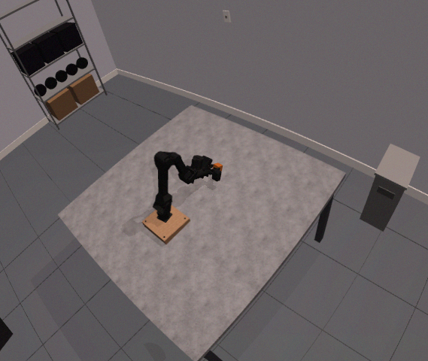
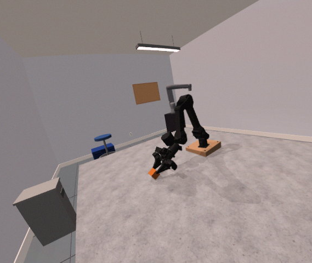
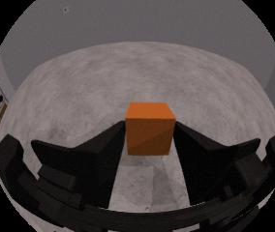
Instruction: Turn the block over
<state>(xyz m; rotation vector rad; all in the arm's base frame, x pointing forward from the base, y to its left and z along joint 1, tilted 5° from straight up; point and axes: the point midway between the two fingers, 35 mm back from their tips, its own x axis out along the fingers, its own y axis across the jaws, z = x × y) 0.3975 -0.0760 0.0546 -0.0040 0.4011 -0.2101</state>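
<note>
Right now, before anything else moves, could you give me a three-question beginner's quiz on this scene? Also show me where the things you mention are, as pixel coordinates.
1. Multiple choice: what colour is the block (image 1: 217, 166) (image 2: 153, 173) (image 3: 149, 136) between the fingers of the tool (image 1: 214, 168) (image 2: 155, 170) (image 3: 150, 123)?
a) blue
b) orange
c) green

2. True or false: in the exterior view, the block sits squarely level, with one face flat on the table (image 1: 226, 252) (image 2: 178, 226) (image 3: 79, 87).

3. Fill in the missing word: the black arm (image 1: 162, 180) (image 2: 194, 117) is mounted on a flat, square, wood-coloured ____ (image 1: 174, 228) (image 2: 216, 145).

Key: 1 b; 2 false (it is tilted); 3 base
</note>
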